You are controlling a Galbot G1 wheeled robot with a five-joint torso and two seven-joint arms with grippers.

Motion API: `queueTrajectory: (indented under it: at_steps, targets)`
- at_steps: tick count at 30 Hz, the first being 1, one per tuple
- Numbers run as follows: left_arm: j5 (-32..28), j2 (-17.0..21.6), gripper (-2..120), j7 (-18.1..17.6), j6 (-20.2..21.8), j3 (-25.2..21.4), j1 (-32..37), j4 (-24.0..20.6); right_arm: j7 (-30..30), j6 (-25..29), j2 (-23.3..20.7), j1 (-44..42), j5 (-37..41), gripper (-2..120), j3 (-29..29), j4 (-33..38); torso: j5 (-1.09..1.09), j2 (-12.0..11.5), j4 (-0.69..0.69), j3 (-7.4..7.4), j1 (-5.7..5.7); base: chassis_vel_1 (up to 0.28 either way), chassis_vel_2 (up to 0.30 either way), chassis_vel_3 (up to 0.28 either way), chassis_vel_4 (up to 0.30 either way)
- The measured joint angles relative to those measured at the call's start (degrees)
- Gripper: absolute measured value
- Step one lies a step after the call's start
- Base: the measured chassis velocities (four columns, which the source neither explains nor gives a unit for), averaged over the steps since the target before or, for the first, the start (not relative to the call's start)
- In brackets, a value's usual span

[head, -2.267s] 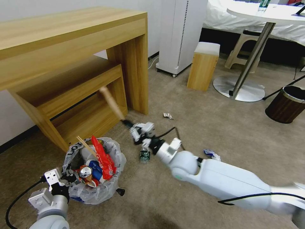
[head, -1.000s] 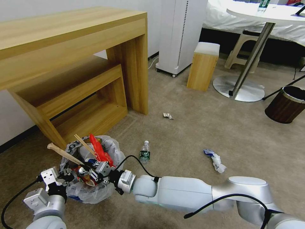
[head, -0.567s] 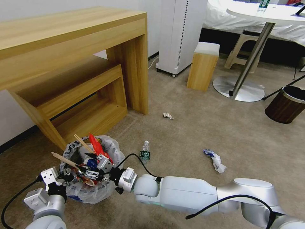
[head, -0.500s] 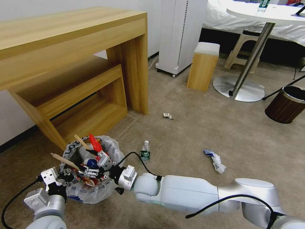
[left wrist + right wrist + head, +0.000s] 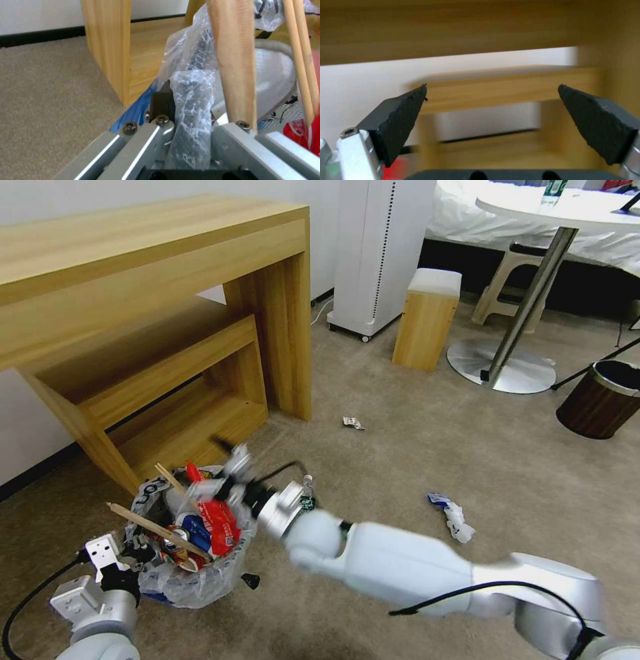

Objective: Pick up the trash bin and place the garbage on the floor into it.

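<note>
While the left gripper (image 5: 137, 549) pinches the near rim of the trash bin (image 5: 193, 580), its fingers (image 5: 161, 105) pressed together on a fold of the crinkled plastic bag (image 5: 191, 100), the right gripper (image 5: 223, 470) hangs above the far edge of that bin, blurred in the head view. Its 2 black pads (image 5: 398, 120) stand wide apart with nothing between them, facing the wooden desk (image 5: 486, 32) and the lower shelf under it.

The bin sits on the tan carpet (image 5: 413, 447), just in front of the desk leg, right beside the left gripper and just below the right one. It is packed: a red plastic wrapper, a crushed can (image 5: 177, 537), a blue-and-white packet (image 5: 197, 527), and a wooden stick (image 5: 150, 523) lying across the top, 1 end poking out over the rim toward the left gripper. 2 thinner sticks (image 5: 170, 480) lean up from the far side.

Out past the right gripper, a small green-labelled bottle (image 5: 307, 497) lies on the carpet, partly behind the right wrist. Farther off lie a white-blue wrapper (image 5: 450, 510) and a small crumpled scrap (image 5: 352, 423).
</note>
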Motion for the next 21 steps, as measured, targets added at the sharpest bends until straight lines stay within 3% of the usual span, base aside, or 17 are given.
queueTrajectory:
  at_steps: [1,3,4,6,8,11,13,14,15,18,19,21]
  targets:
    - [0.0,0.0,1,0.0,0.0,0.0,0.0,0.0,0.0,0.0,0.0,0.0,0.0,100,0.0,0.0,0.00,0.0,0.00,0.00,0.00,0.000,0.000,0.000,0.000]
    - [-0.2,0.2,1,0.0,0.0,0.0,-0.2,0.1,1.2,-1.4,-4.8,-3.0,1.6,100,7.0,2.4,0.02,0.0,-0.05,0.00,0.00,0.000,0.000,0.000,0.000]
    - [-0.2,0.2,1,0.0,0.0,0.0,-0.2,0.1,1.2,-1.4,-4.8,-3.0,1.6,100,7.0,2.4,0.02,0.0,-0.05,0.00,0.00,0.000,0.000,0.000,0.000]
    - [-0.2,0.3,1,0.1,-0.1,0.1,-0.3,0.2,2.0,-2.6,-7.4,-6.1,2.8,100,13.7,4.8,0.02,0.0,-0.03,0.00,0.00,0.000,0.000,0.000,0.000]
    - [-0.2,0.3,1,0.1,-0.1,0.1,-0.2,0.2,2.1,-2.9,-8.0,-7.1,3.1,100,15.8,5.6,0.02,0.0,-0.01,0.00,0.00,0.000,0.000,0.000,0.000]
    - [-0.2,0.5,1,0.1,-0.2,0.1,-0.1,0.2,3.0,-4.9,-10.5,-12.2,4.2,100,26.1,9.5,0.01,0.0,0.02,0.00,0.00,0.000,0.000,0.000,0.000]
    - [-0.2,0.5,1,0.1,-0.2,0.1,0.0,0.2,3.5,-5.3,-10.9,-13.2,4.3,100,27.9,10.3,0.01,0.0,0.02,0.00,0.00,0.000,0.000,0.000,0.000]
    - [-0.2,0.6,1,0.2,-0.2,0.1,0.1,0.0,5.2,-7.4,-12.2,-17.4,4.5,100,35.0,12.6,0.01,0.0,0.01,0.00,0.00,0.000,0.000,0.000,0.000]
    - [-0.2,0.6,1,0.2,-0.2,0.1,0.1,0.0,5.2,-7.4,-12.2,-17.4,4.5,100,35.0,12.6,0.01,0.0,0.01,0.00,0.00,0.000,0.000,0.000,0.000]
    - [-0.1,0.8,1,0.3,-0.3,0.2,0.2,-0.1,6.8,-9.9,-13.6,-27.9,3.8,100,47.1,16.0,0.04,0.0,-0.02,0.00,-0.01,0.000,0.000,0.000,0.000]
    - [-0.1,0.8,1,0.3,-0.3,0.2,0.2,-0.1,6.8,-9.9,-13.6,-27.9,3.8,100,47.1,16.0,0.04,0.0,-0.02,0.00,-0.01,0.000,0.000,0.000,0.000]
    - [0.1,0.8,1,0.5,-0.4,0.5,0.5,-0.4,6.9,-10.3,-14.3,-35.1,3.1,100,54.7,18.1,0.00,0.0,-0.03,-0.01,-0.01,0.000,0.000,0.000,0.000]
